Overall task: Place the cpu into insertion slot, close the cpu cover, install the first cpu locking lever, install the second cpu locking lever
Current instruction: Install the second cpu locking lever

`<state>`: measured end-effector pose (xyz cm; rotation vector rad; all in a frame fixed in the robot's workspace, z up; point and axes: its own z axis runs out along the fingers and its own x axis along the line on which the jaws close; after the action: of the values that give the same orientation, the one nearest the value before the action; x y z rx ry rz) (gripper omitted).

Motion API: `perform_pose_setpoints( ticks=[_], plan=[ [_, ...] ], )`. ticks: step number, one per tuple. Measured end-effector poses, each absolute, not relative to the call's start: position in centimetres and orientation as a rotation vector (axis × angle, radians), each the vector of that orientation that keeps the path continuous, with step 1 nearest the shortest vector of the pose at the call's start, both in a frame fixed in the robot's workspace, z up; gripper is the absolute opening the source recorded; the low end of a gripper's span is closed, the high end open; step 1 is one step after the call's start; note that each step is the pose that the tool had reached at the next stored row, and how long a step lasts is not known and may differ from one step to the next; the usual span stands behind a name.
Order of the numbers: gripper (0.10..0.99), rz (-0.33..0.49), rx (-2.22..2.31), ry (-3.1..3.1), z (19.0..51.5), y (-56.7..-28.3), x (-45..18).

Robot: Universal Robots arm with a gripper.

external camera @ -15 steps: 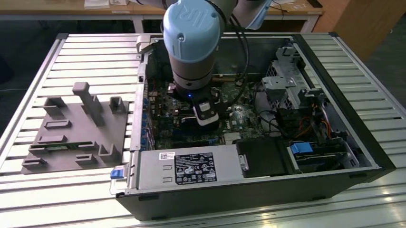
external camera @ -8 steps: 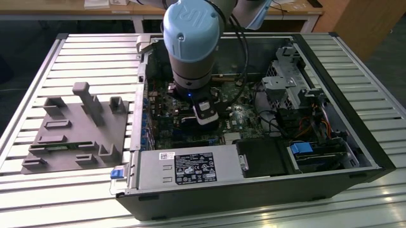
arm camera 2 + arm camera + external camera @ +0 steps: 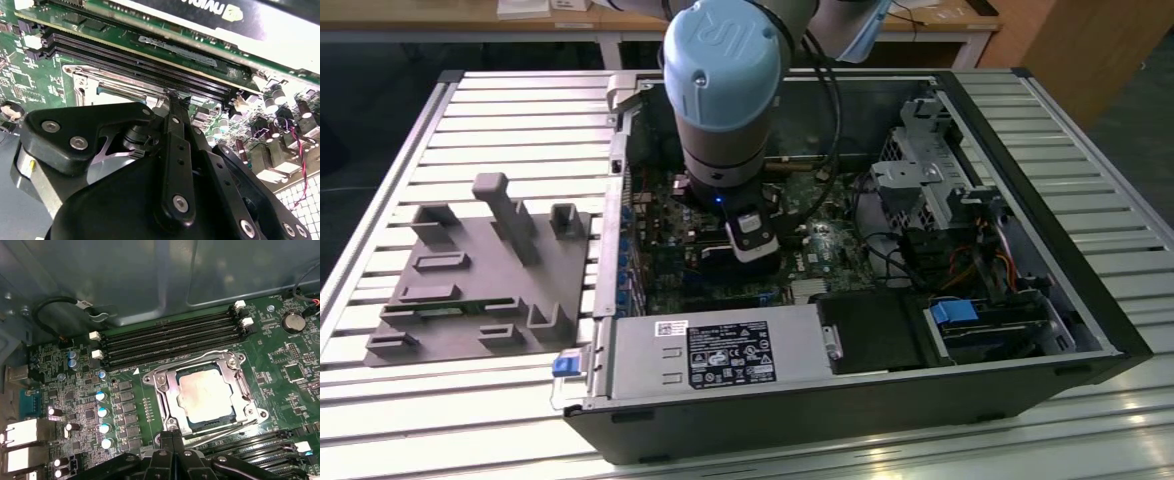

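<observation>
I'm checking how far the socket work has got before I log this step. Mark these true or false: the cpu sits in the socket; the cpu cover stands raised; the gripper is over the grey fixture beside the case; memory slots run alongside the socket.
1. The cpu sits in the socket. True.
2. The cpu cover stands raised. False: in the first wrist view it lies flat, framing the chip.
3. The gripper is over the grey fixture. False: it is down inside the computer case, over the motherboard.
4. Memory slots run alongside the socket. True.
</observation>
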<state>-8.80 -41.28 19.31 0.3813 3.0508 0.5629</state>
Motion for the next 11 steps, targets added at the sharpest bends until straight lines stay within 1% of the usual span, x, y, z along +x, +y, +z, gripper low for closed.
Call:
perform_pose_setpoints(
  ticks=[11],
  plan=[
    [0.102,0.563,0.381,3.051,19.7,-41.57,-8.8]
  ],
)
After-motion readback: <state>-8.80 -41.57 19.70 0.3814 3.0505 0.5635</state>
